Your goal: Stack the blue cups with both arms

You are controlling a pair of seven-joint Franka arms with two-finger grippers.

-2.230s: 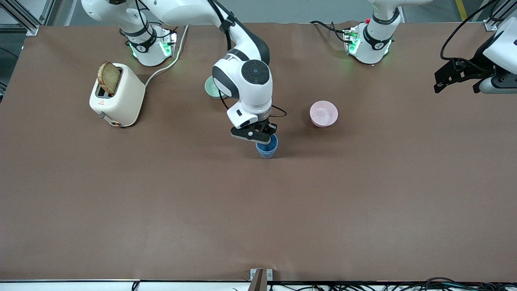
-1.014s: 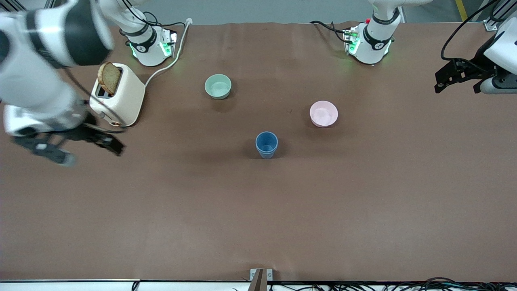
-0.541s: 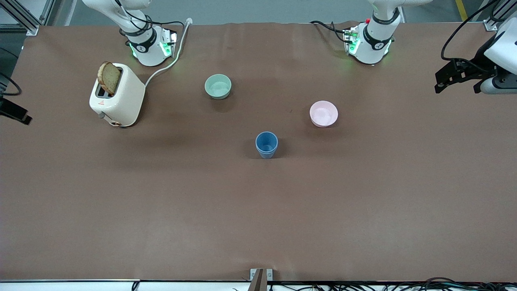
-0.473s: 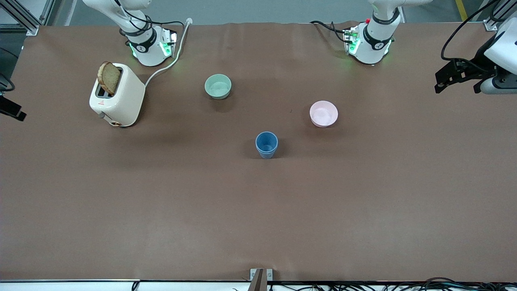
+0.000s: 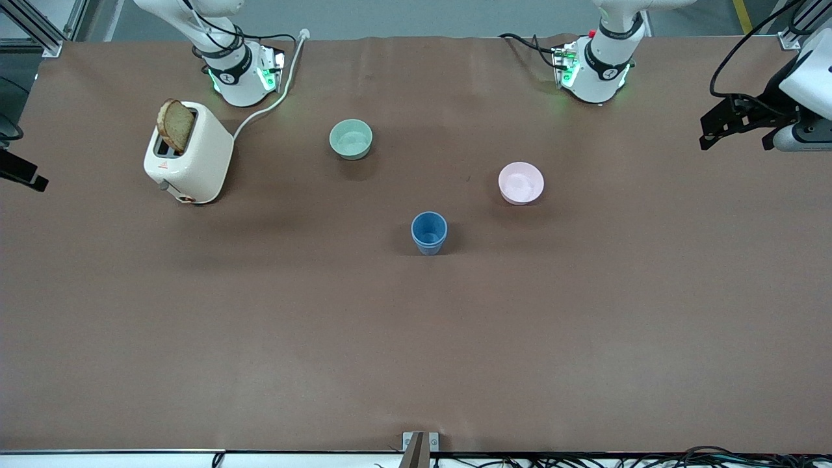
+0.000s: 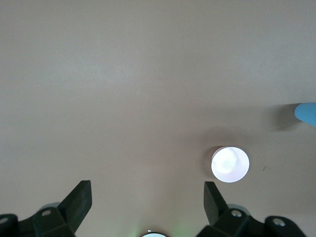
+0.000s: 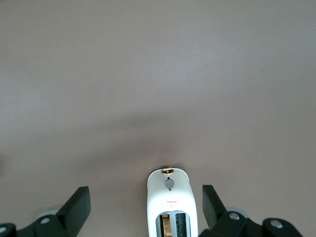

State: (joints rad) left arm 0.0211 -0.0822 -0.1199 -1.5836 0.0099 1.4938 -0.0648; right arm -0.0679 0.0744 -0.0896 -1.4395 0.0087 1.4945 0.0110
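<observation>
The blue cups (image 5: 429, 233) show as one upright blue tumbler shape at the middle of the table, with a ridge round its wall like a second rim; nothing touches it. Its edge also shows in the left wrist view (image 6: 306, 113). My right gripper (image 5: 25, 177) is over the table's edge at the right arm's end, beside the toaster, mostly out of the front view. In the right wrist view it (image 7: 144, 205) is open and empty. My left gripper (image 5: 707, 138) waits high over the left arm's end of the table. In its wrist view it (image 6: 147, 202) is open and empty.
A cream toaster (image 5: 188, 155) with a slice of bread stands toward the right arm's end; it also shows in the right wrist view (image 7: 170, 202). A pale green bowl (image 5: 351, 138) and a pink bowl (image 5: 520, 182) stand farther from the front camera than the cups. The pink bowl shows in the left wrist view (image 6: 230, 164).
My right gripper was at the blue cups, let go, and swung away past the toaster to the table's edge. The cups stayed put. The left arm has not moved.
</observation>
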